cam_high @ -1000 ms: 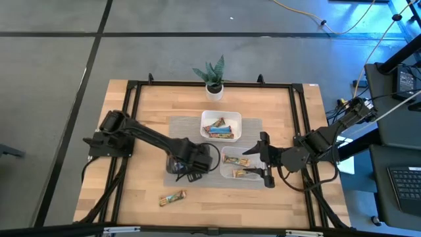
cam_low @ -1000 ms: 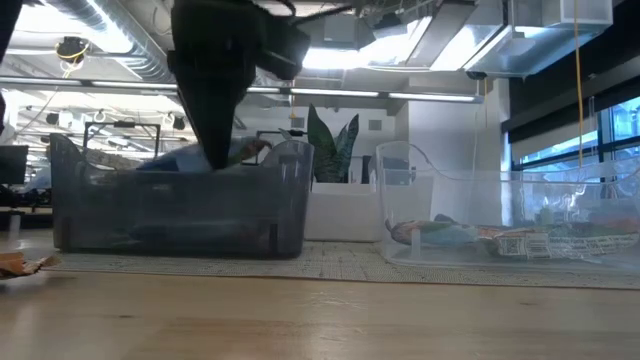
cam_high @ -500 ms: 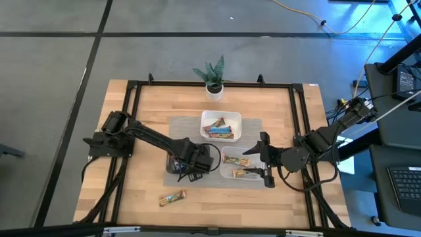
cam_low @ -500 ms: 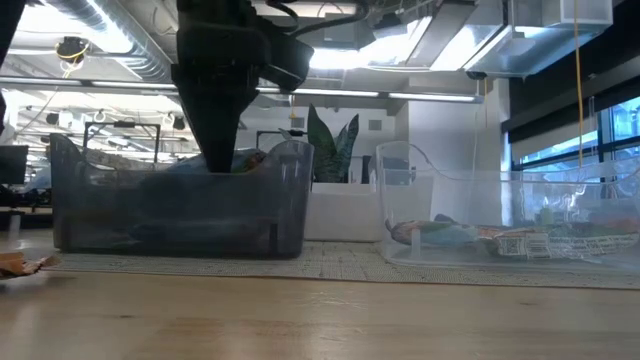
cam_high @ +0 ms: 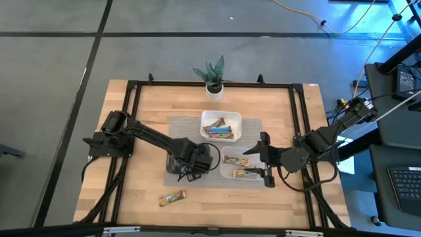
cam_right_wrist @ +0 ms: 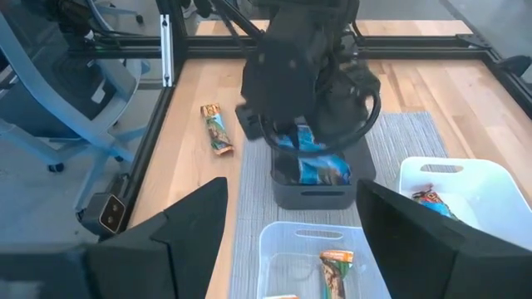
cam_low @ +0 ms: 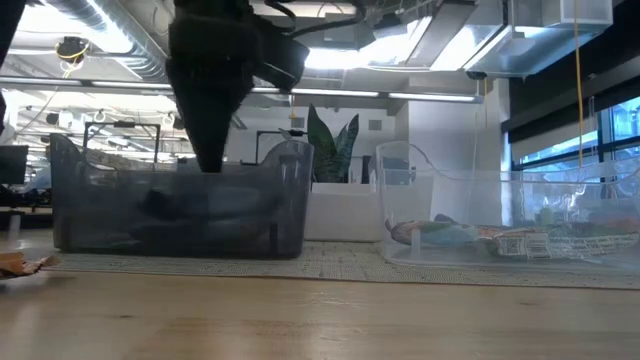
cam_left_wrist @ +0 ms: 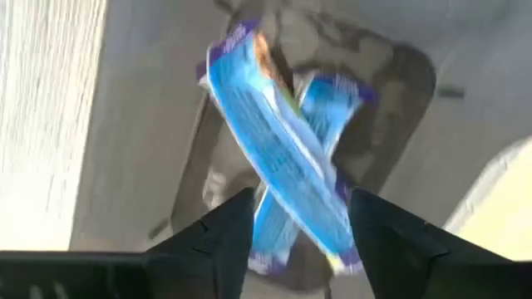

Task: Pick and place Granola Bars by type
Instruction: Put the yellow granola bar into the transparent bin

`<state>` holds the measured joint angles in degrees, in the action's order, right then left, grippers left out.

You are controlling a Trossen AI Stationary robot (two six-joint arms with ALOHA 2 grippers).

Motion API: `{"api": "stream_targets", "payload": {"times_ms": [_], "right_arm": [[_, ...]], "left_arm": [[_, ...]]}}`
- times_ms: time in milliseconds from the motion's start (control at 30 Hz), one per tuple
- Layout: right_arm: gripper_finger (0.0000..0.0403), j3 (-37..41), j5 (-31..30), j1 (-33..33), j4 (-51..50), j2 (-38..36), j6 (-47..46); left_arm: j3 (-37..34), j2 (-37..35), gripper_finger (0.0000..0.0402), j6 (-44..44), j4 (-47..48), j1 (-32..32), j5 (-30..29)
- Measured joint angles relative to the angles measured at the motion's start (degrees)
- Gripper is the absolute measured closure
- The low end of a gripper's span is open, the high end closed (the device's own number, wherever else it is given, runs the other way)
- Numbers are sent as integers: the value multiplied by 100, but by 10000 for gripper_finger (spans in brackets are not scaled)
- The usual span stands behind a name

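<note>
My left gripper point(cam_high: 191, 164) hangs open over the dark tray point(cam_high: 176, 164), pointing down; in the left wrist view its fingers point(cam_left_wrist: 226, 232) stand apart above two blue bars point(cam_left_wrist: 283, 158) lying crossed on the tray floor. My right gripper point(cam_high: 263, 161) waits open beside the clear tray point(cam_high: 240, 172), which holds green-and-tan bars point(cam_high: 245, 173). The white tray point(cam_high: 220, 115) holds brown and blue bars. One green-and-tan bar point(cam_high: 172, 197) lies flat on the bare table near the near edge.
All three trays sit on a grey mat point(cam_high: 256, 125) at the table's middle. A potted plant point(cam_high: 212, 78) stands at the far edge. A black frame point(cam_high: 131, 131) runs around the tabletop. Bare wood lies open around the loose bar point(cam_right_wrist: 214, 127).
My left gripper stayed at about the same height over the dark tray and opened wider. The blue bar that showed at its tips above the tray rim has dropped and now lies inside the tray across another blue bar.
</note>
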<state>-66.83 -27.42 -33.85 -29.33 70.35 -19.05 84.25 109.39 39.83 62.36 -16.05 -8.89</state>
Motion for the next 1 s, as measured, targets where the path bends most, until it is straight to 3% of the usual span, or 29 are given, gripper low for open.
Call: {"api": "stream_targets", "payload": {"times_ms": [267, 367, 500, 800, 1000], "right_arm": [[134, 0, 0, 0, -122, 0, 305], [134, 0, 0, 0, -121, 0, 419], [134, 0, 0, 0, -124, 0, 612], [134, 0, 0, 0, -143, 0, 625], [134, 0, 0, 0, -141, 0, 616]], "left_arm": [[301, -493, 197, 602, 182, -150, 417], [308, -637, 196, 1000, 201, -362, 831], [307, -681, 196, 1415, 203, -855, 927], [29, -681, 195, 2644, -92, -1912, 824], [-267, -681, 195, 3267, -363, -2337, 183]]}}
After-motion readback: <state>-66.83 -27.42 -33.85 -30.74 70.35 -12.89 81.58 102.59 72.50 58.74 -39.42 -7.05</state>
